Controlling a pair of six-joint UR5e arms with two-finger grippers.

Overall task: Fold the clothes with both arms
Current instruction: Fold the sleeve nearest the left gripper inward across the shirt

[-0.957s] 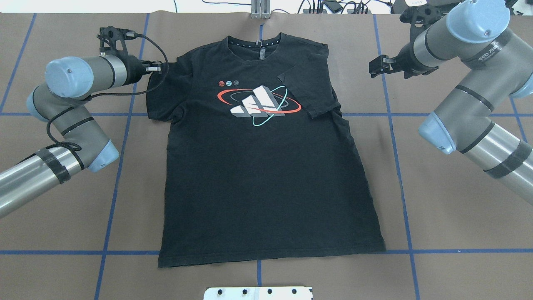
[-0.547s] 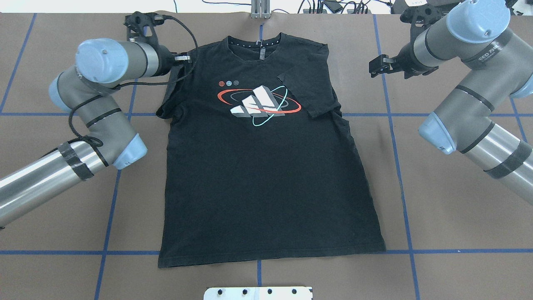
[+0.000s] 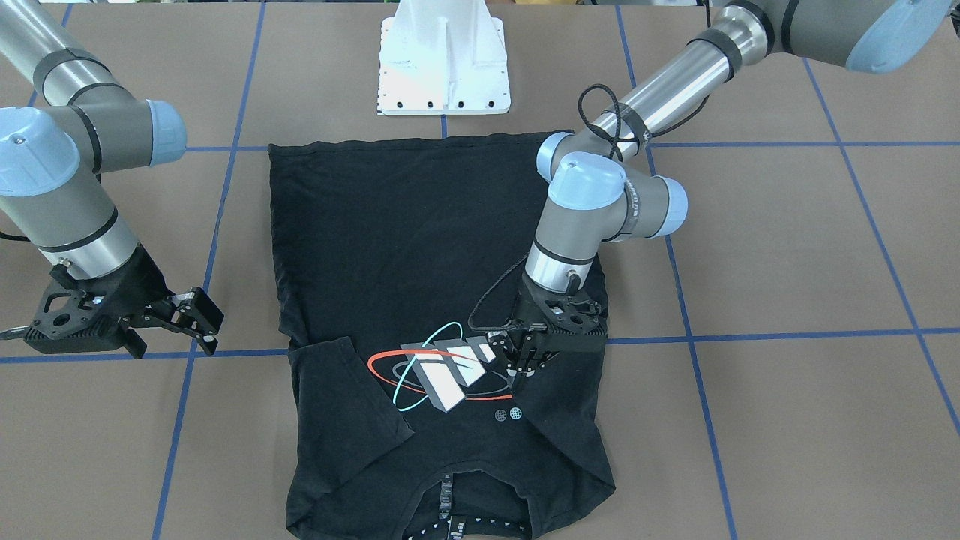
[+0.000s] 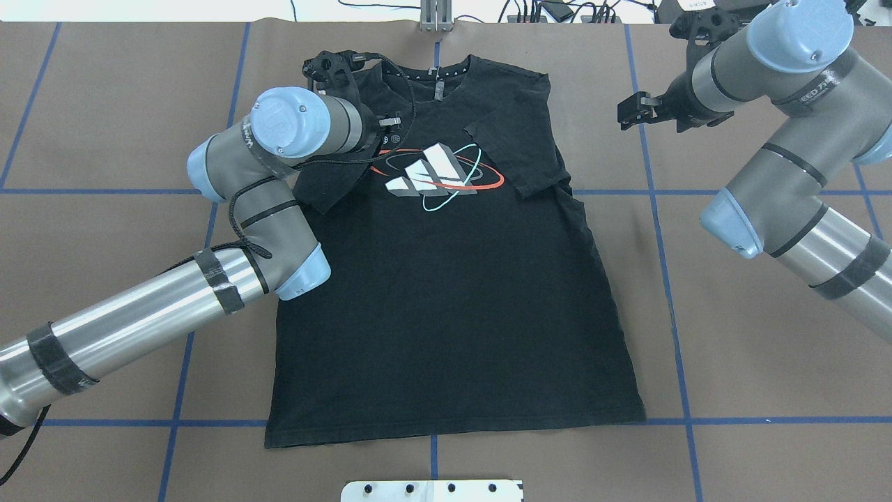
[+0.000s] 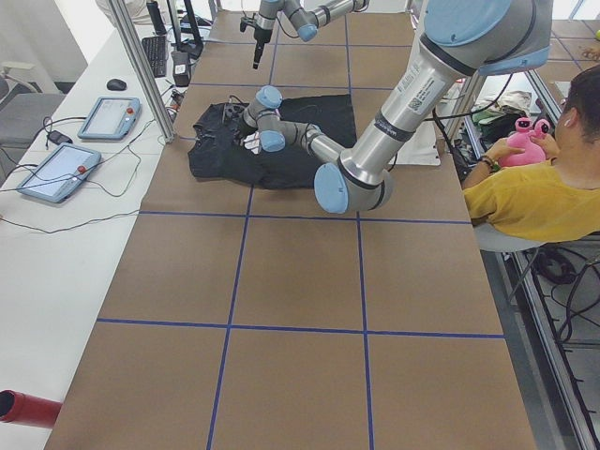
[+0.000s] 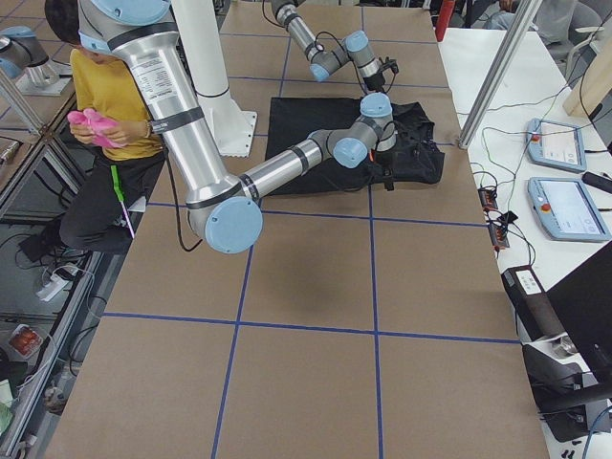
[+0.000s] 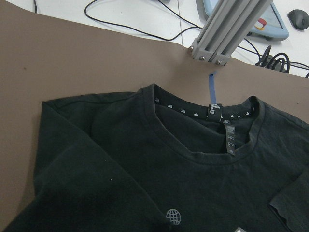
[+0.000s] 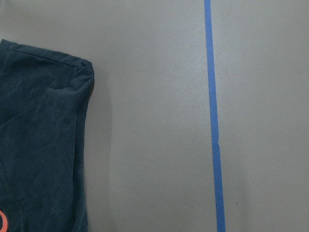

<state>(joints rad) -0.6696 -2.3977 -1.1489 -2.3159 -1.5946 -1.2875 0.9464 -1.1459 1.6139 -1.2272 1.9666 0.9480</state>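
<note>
- left gripper [image 3: 520,365]: fingers drawn together, pinching the hem of the sleeve on the robot's left of the t-shirt [image 4: 446,300]. it sits over the chest, just beside the graphic [image 4: 435,174]. the left wrist view shows no fingers, so the grip reads from the front-facing view only.
- in the overhead view the left arm [image 4: 146,317] covers that shoulder and part of the carried sleeve. only one small round logo shows beside the wrist.
- right gripper [image 3: 208,332]: jaws spread, holding nothing, above bare table near the shirt's other shoulder, apart from the cloth. the right wrist view shows no fingers, only a shirt corner and one tape line.
- right arm [image 4: 801,195]: cut off by the frame edge in both table views.
- the front-facing view cuts the neckline at its bottom edge.
- t-shirt: black matte knit, front up, flat in the middle of the table, hem toward the white base block [image 3: 442,64].
- sleeve on the robot's right [image 4: 519,150]: folded inward as a slanted flap reaching the graphic's edge.
- collar [image 7: 203,140]: ribbed band, small white marks inside, dark label strip at centre.
- table [image 4: 104,104]: brown matte covering, gridded with blue tape lines [image 8: 212,121].
- aluminium post [image 7: 227,26]: stands beyond the collar, cables behind it.
- side views: a seated person [image 5: 539,202] in a yellow top; a control tablet [image 5: 108,117] on a white bench.
</note>
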